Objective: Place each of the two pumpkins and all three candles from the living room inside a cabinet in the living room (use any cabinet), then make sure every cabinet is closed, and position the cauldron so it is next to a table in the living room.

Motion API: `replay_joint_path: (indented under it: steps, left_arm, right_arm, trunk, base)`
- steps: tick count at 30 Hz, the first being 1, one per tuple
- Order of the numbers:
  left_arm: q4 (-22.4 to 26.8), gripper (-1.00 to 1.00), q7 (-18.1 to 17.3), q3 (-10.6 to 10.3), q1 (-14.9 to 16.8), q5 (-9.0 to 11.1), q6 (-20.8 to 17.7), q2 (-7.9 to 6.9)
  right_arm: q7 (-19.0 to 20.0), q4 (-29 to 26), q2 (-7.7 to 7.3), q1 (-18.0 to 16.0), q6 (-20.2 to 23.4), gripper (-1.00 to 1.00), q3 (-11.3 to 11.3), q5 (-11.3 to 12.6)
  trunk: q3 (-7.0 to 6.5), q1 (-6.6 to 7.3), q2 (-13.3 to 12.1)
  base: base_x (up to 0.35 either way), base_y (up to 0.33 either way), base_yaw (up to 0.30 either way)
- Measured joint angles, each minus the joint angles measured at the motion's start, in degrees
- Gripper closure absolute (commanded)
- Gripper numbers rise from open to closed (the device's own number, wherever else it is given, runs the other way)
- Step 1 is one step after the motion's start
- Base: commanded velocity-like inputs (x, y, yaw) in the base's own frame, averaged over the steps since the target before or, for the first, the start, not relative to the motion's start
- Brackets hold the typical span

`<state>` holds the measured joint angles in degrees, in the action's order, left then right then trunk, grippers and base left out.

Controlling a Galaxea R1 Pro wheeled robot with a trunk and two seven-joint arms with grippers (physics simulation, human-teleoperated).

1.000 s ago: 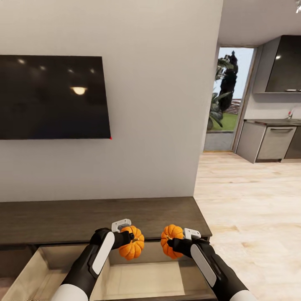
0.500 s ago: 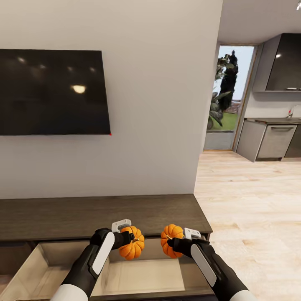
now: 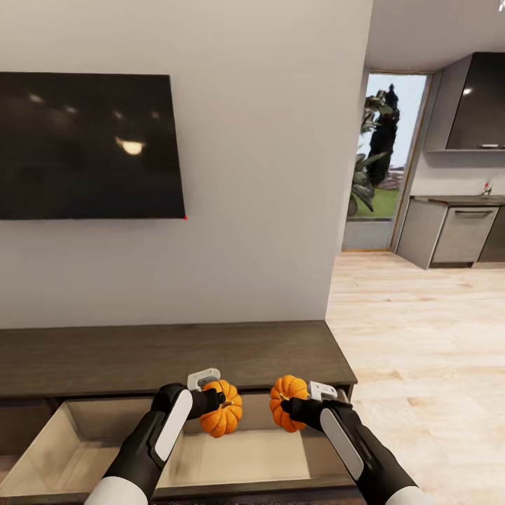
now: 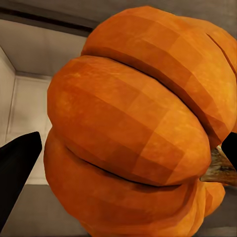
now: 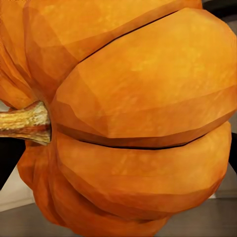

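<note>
While clamped: pumpkins (image 3: pixel 223 414) over cabinet (image 3: pixel 266 351)

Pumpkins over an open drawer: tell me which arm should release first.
Left, probably. The left gripper holds its pumpkin over the left part of the cabinet's right-hand open drawer. The right gripper's pumpkin hangs nearer the drawer's right end, with less margin. Either could likely drop safely.

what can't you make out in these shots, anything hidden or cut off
- Head view: the open drawers of the cabinet are cut off by the bottom edge, and both arms cover part of their floors.
- Left wrist view: the left pumpkin blocks most of the drawer interior.
- Right wrist view: the right pumpkin hides nearly everything behind it.
- Head view: the kitchen counter items are too small to identify.
</note>
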<state>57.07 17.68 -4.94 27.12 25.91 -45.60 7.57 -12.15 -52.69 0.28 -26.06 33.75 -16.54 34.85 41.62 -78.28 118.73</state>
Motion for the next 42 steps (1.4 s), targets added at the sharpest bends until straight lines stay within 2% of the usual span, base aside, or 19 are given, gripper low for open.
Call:
replay_joint_path:
  steps: [42]
  left_arm:
    - [-0.19,1.00,-0.19,0.00,0.00,0.35,0.00,-0.09]
  right_arm:
    - [-0.43,1.10,0.00,0.00,0.62,1.00,0.47,0.49]
  trunk:
    - [7.54,-9.23,16.85]
  base:
    - [0.000,0.000,0.000]
